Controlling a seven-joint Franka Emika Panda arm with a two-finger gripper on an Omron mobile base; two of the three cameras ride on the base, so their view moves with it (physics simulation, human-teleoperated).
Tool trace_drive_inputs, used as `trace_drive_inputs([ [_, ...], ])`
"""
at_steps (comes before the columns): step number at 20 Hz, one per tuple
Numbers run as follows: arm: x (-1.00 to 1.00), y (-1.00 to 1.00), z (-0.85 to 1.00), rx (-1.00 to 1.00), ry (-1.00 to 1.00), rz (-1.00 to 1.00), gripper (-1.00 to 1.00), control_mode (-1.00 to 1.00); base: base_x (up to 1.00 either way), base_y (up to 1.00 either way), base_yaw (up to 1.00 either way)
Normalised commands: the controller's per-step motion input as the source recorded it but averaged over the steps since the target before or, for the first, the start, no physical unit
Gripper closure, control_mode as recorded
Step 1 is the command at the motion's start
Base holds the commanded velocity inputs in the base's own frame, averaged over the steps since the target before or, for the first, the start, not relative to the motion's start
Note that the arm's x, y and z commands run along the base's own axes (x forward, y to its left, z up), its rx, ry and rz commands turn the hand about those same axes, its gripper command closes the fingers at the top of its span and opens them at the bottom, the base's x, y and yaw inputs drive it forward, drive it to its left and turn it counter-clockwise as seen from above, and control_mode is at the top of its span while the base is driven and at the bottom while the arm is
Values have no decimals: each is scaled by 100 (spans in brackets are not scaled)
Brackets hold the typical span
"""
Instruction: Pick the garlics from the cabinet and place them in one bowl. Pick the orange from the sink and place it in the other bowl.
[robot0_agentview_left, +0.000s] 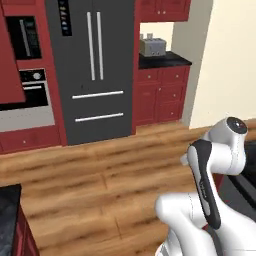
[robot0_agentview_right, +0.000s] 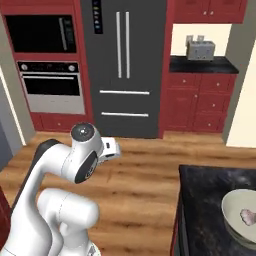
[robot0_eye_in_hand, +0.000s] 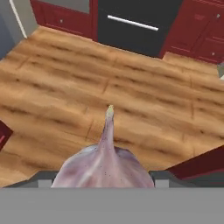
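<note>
In the hand view a whitish garlic with purple streaks and a pointed tip sits between my fingertips. My gripper is shut on it, high above the wooden floor. A pale bowl stands on the dark counter at the lower right of the right base view, and another garlic lies inside it. My arm is folded low in front of the base, with the hand pointing toward the floor. The orange, the sink and the cabinet are out of view.
A dark fridge stands straight ahead, with a wall oven and a microwave to its left. Red drawer units under a black top carry a toaster. A wide wooden floor lies between them and me.
</note>
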Motion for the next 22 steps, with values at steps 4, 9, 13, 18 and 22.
trace_drive_inputs([
  [4, 0, 0, 0, 0, 0, 0, 100, 100, -40, 10, -68],
  [9, 0, 0, 0, 0, 0, 0, 100, 100, -54, 18, -65],
  [13, 0, 0, 0, 0, 0, 0, 100, 100, -52, 27, -60],
  [18, 0, 0, 0, 0, 0, 0, 100, 100, -31, 30, -53],
  [22, 0, 0, 0, 0, 0, 0, 100, 100, -10, 29, -43],
])
